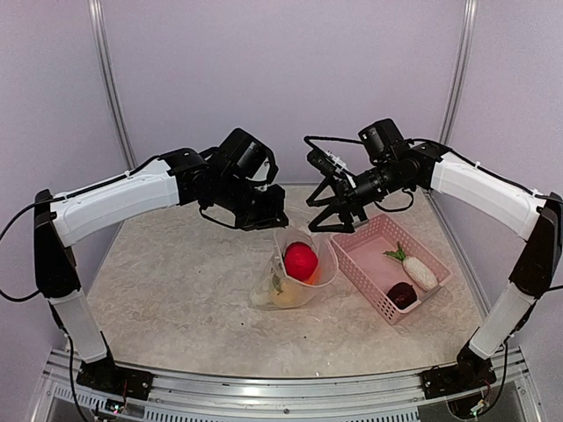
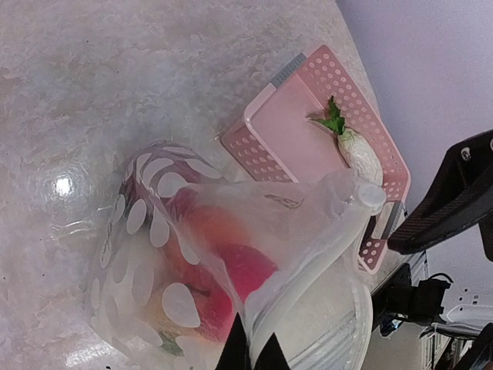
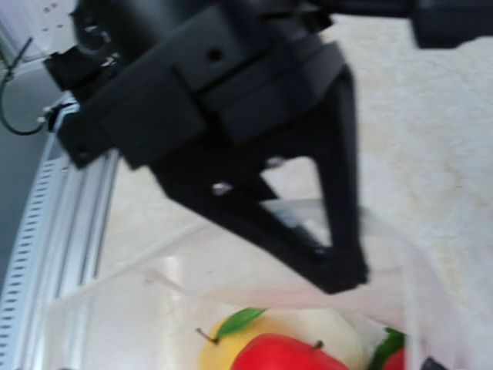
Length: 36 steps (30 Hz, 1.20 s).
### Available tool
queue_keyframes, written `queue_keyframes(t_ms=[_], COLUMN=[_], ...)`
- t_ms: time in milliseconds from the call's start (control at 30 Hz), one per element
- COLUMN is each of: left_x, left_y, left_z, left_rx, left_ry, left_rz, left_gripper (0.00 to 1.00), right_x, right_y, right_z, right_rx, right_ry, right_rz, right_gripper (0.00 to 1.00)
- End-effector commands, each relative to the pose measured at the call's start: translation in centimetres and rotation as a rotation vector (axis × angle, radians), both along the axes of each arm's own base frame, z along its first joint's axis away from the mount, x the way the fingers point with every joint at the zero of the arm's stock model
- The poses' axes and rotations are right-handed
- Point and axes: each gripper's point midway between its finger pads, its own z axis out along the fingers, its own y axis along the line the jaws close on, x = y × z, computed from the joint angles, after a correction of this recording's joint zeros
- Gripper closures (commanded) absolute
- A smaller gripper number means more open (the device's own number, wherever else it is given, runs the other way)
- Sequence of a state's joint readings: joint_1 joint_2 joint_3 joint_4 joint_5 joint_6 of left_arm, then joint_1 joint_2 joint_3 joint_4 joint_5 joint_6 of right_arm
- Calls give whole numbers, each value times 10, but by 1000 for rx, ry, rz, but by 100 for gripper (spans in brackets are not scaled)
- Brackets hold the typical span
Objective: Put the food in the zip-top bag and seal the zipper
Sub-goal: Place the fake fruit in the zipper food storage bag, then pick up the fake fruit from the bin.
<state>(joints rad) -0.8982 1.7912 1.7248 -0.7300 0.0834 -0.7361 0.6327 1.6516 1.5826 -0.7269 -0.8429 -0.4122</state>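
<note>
So, nearest the arm bases, the pink basket (image 1: 365, 255) sits on the counter (image 1: 176, 281) holding a dark purple piece (image 1: 402, 294) and, just behind it, a white oblong piece (image 1: 420, 273) with a green leaf. Just left of the basket is the zip-top bag (image 1: 281, 286), standing slumped with its mouth upward. A red fruit (image 1: 301, 261) and a yellow fruit (image 3: 223, 351) are already inside. Its zipper (image 2: 327, 258) is unsealed.

Farther back, the left tool (image 1: 264, 215) is pinched tight on the bag's far mouth edge, lifting it so the opening gapes. The right tool (image 1: 337, 220) hovers above the back edge of the bag's mouth, jaws spread and empty.

This looks like the loading step, roughly midway. The next move probably calls for the right tool to drop into the basket, take one of the two pieces, and carry it over the rim. The left grip must keep the floppy mouth from folding shut.
</note>
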Motion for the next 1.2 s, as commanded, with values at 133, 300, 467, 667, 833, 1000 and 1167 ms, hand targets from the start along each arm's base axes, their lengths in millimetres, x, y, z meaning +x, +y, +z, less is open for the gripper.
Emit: queue_keyframes(t_ms=[133, 300, 467, 667, 833, 1000, 1167], left_x=[7, 19, 17, 17, 17, 14, 11], left_y=[7, 25, 29, 25, 22, 21, 18], left_z=[10, 3, 5, 0, 4, 7, 8], left_rx=[-43, -42, -83, -72, -77, -74, -74], left_ry=[-10, 0, 16, 30, 27, 18, 18], left_rz=[23, 94, 83, 69, 60, 55, 49], left_gripper=[100, 100, 100, 100, 100, 100, 100], right_x=[19, 51, 73, 62, 24, 0, -8], right_y=[-22, -86, -166, -231, -246, -249, -248], right_z=[28, 20, -11, -79, -124, -153, -174], right_rx=[-11, -54, -159, -440, -566, -610, -648], right_ry=[-98, -46, -10, 18, 75, 114, 135], right_rz=[-119, -279, -473, -609, -548, -484, -454], right_gripper=[8, 13, 18, 21, 20, 20, 20])
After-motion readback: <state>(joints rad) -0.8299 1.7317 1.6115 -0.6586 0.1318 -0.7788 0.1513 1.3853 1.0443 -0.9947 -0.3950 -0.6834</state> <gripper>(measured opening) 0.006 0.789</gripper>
